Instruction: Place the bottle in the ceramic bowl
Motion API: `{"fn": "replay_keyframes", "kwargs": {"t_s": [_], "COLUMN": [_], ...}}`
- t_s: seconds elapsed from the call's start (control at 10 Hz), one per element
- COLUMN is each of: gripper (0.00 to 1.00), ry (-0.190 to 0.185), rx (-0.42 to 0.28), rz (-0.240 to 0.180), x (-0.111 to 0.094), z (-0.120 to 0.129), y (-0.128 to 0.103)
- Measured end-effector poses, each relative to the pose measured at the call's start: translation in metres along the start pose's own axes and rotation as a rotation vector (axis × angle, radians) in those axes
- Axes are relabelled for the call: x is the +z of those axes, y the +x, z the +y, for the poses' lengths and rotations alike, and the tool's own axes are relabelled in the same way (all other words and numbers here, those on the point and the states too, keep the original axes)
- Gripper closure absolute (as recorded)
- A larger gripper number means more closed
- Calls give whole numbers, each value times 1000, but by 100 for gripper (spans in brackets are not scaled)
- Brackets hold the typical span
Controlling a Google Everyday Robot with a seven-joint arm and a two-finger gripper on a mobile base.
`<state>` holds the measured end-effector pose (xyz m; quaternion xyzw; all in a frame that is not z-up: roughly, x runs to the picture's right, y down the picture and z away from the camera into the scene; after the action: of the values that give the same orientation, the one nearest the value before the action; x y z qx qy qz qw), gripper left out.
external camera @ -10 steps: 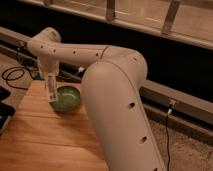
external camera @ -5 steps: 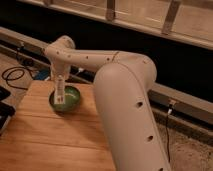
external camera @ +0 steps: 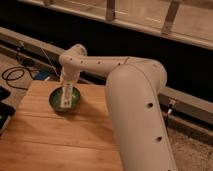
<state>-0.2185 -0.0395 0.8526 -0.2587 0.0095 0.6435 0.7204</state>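
Observation:
The green ceramic bowl sits on the wooden table near its far left corner. The slim white bottle hangs upright over the middle of the bowl, with its lower end down inside the bowl. My gripper is right above the bowl, at the end of the white arm, and is shut on the top of the bottle. I cannot tell whether the bottle's lower end touches the bowl's bottom.
The arm's big white body covers the right side of the table. Black cables lie on the floor at the left. A dark object sits at the table's left edge. A low rail runs behind.
My gripper has moved right and down with the bottle, from beside the bowl's left rim to over its middle.

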Motion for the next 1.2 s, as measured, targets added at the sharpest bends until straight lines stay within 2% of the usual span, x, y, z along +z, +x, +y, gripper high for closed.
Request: {"fn": "replay_keyframes", "kwargs": {"t_s": [0.1, 0.2, 0.4, 0.9, 1.0, 1.2], "gripper": [100, 96, 79, 26, 21, 20], "ry": [0, -1, -2, -3, -3, -3], "rx": [-1, -2, -2, -3, -3, -3], "rz": [0, 1, 0, 0, 0, 0], "x": [0, 0, 0, 0, 0, 0], "z": [0, 1, 1, 3, 3, 2], "y": [0, 0, 0, 0, 0, 0]}}
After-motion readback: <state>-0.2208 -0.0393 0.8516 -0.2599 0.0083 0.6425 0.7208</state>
